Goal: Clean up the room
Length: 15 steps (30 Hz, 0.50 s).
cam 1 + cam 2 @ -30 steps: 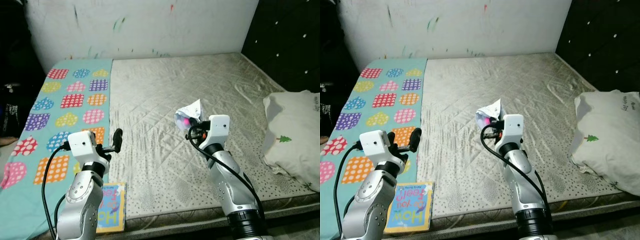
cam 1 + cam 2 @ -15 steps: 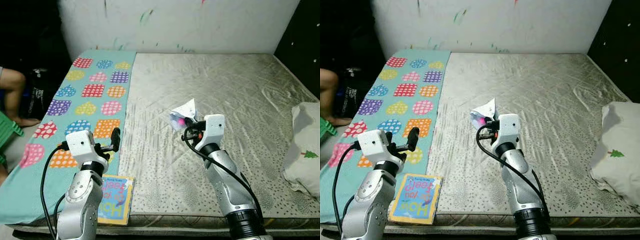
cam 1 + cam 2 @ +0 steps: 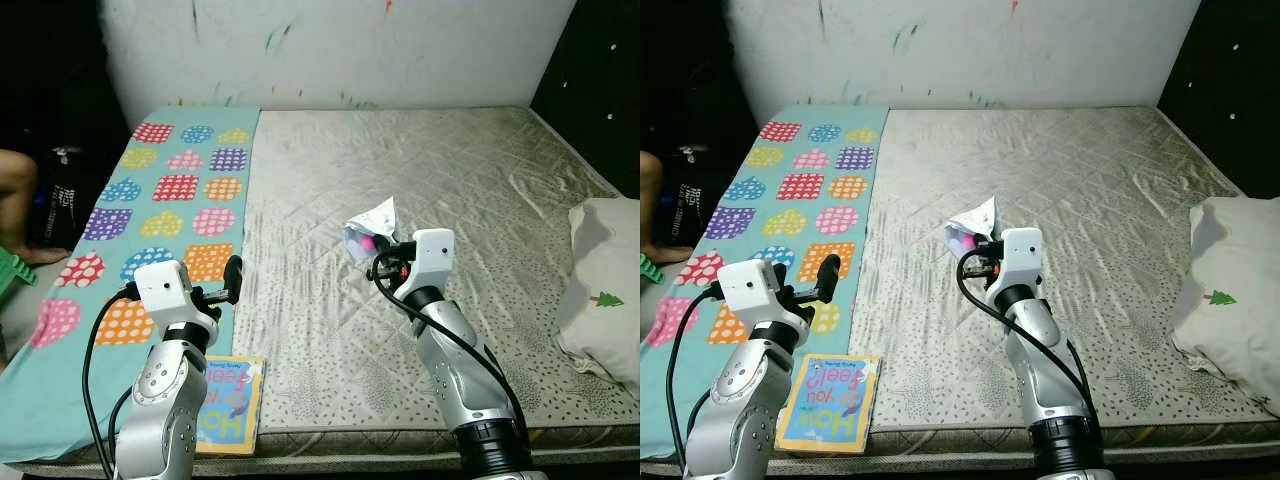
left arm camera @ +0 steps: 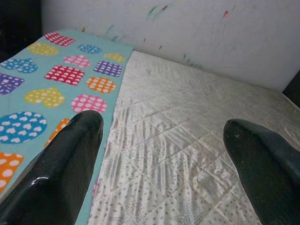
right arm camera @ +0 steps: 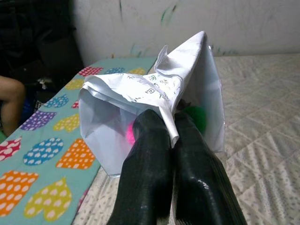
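Bag (image 5: 154, 117) hung pinched in my right claw (image 5: 171, 124) above the bed (image 3: 480, 190), needing steady carriage; left claw (image 4: 164, 140) gaped empty.

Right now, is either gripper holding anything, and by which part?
The right gripper pinches a white paper bag by its crumpled top edge. The left gripper is open, holding nothing.

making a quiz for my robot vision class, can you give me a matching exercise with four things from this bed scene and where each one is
Things:
1. paper bag
2. book
3. pillow
4. patterned blanket

Places:
A. on the bed's front edge, below the left gripper
B. pinched in the right gripper
C. spread along the robot's left side of the mattress
D. at the robot's far right of the bed

Pairs: 1-B, 2-A, 3-D, 4-C
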Available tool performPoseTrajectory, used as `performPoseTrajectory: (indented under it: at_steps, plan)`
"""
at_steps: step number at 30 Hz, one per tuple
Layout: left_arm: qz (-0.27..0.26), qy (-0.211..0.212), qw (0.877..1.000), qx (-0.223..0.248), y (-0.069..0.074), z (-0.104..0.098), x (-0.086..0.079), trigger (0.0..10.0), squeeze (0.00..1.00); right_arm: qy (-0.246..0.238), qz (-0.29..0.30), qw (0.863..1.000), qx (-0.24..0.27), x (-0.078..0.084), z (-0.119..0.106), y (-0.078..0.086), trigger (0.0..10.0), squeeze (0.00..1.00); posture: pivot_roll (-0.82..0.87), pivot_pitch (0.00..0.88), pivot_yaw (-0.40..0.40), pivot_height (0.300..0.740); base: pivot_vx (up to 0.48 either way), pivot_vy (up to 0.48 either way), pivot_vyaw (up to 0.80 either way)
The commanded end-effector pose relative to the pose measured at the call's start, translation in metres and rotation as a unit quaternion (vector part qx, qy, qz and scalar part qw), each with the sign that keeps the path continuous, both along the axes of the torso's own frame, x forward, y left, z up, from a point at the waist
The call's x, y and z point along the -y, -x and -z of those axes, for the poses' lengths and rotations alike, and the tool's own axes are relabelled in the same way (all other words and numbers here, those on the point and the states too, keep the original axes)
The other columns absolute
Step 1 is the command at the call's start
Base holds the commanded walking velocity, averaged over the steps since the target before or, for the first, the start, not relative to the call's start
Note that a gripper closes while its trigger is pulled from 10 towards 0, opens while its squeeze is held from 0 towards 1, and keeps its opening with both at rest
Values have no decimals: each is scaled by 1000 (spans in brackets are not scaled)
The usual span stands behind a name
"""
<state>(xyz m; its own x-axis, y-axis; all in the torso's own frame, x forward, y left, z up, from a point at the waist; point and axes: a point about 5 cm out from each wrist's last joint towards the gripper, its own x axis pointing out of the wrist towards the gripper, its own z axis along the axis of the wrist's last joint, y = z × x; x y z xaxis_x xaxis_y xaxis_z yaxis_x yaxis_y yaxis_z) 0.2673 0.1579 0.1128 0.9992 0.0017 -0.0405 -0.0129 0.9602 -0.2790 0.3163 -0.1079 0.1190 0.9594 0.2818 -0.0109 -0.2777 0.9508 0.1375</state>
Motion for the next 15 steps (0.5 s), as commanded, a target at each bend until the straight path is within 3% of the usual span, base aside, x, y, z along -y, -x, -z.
performPoseTrajectory:
  at_steps: [1, 6, 15]
  plan:
    - [-2, -2, 1000, -2, -1, -1, -1, 10000, 0, -3, -6, 1000, -1, -2, 1, 1, 10000, 0, -95, 0, 10, 740, 0, 0, 0]
    - [-4, -4, 1000, -2, -1, -1, -1, 10000, 0, -4, -7, 1000, -2, -2, 1, 1, 10000, 0, -94, 0, 10, 740, -60, 0, 0]
    - [-4, -3, 1000, -2, -2, -1, -1, 10000, 0, -3, -7, 1000, -2, -2, 1, 0, 10000, 0, -97, 0, 10, 740, -271, 0, 0]
